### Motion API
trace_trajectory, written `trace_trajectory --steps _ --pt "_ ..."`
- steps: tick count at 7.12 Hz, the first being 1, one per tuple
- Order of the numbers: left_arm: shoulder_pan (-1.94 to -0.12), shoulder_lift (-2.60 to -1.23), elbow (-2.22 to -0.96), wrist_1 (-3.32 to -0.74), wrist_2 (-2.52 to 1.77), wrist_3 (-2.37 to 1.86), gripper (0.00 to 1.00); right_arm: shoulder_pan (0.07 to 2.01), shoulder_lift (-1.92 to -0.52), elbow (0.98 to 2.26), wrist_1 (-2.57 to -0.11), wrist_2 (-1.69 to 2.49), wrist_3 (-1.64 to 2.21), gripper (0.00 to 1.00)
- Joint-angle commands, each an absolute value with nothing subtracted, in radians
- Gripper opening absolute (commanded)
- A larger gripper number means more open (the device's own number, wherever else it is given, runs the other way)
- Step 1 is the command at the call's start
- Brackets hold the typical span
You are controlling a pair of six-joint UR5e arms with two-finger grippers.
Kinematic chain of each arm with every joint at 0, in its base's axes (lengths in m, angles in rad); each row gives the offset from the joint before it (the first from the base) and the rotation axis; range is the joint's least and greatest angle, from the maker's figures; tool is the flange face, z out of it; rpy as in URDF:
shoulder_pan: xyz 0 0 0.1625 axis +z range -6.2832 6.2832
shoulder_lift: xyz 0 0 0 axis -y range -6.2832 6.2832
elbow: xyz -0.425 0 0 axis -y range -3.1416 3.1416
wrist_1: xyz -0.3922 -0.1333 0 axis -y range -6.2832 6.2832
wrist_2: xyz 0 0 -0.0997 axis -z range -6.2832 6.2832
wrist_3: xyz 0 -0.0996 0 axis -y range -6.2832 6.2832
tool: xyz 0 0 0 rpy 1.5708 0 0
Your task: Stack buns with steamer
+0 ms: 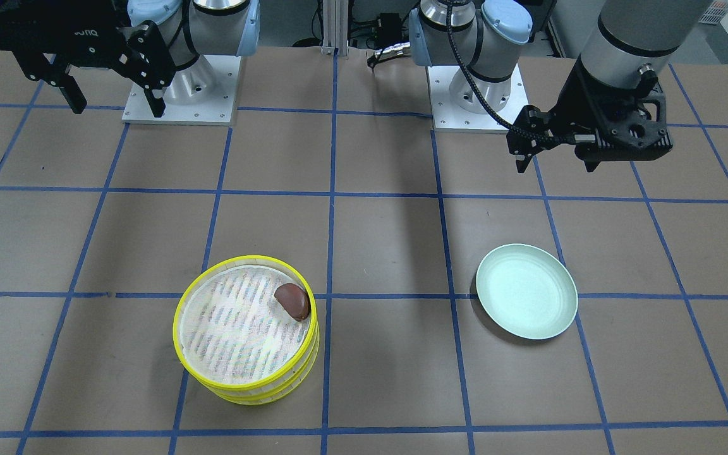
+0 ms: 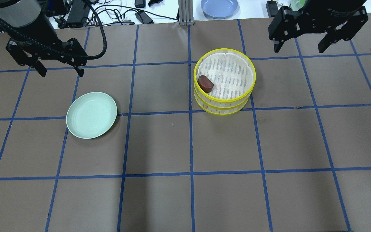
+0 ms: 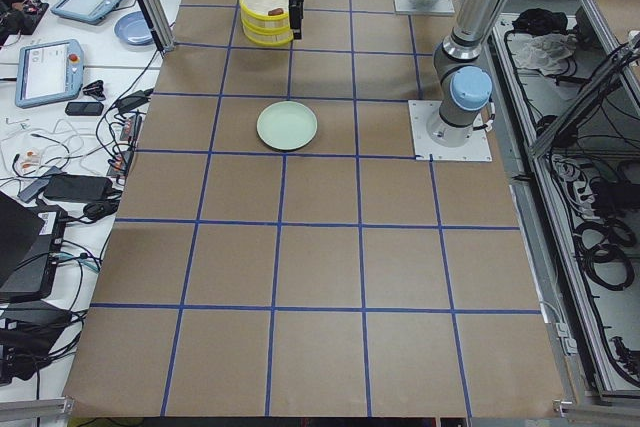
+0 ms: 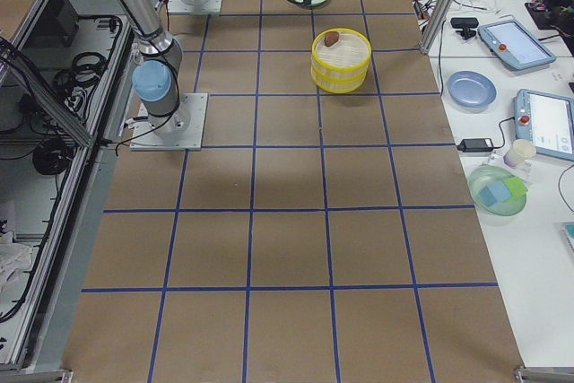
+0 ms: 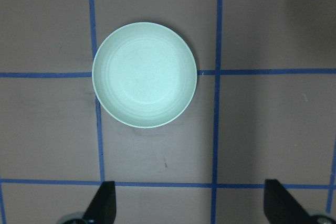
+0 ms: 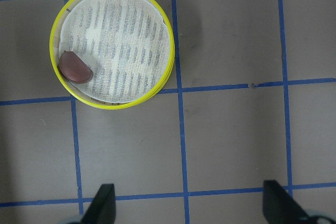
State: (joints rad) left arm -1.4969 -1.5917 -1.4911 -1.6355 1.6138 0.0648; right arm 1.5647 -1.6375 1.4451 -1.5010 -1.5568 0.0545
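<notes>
Your left gripper [image 2: 61,71] and right gripper [image 2: 299,45] both hang above the table with jaws spread wide and nothing in them. The two yellow-rimmed steamer tiers [image 2: 221,104] sit stacked, with the reddish-brown bun [image 2: 205,83] in the top one, right against the rim on the side toward the mint-green plate [image 2: 91,115]. I can't spot the cream bun in any view, so my guess is it's under the top tier. If you go back in for the brown one, a finger could easily catch that rim and skew the stack.
</notes>
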Motion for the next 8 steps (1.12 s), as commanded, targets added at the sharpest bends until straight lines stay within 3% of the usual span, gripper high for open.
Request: trace_trajectory --steps 1,8 --pt "-1.5 -1.582 -1.5 -1.605 1.525 -0.025 1.0 1.563 -1.637 1.445 -1.503 -1.558 0.054 1.0" --pt "-1.496 -1.566 -1.557 -1.598 1.526 -0.026 1.0 1.563 -1.637 1.451 -1.503 -1.559 0.054 1.0"
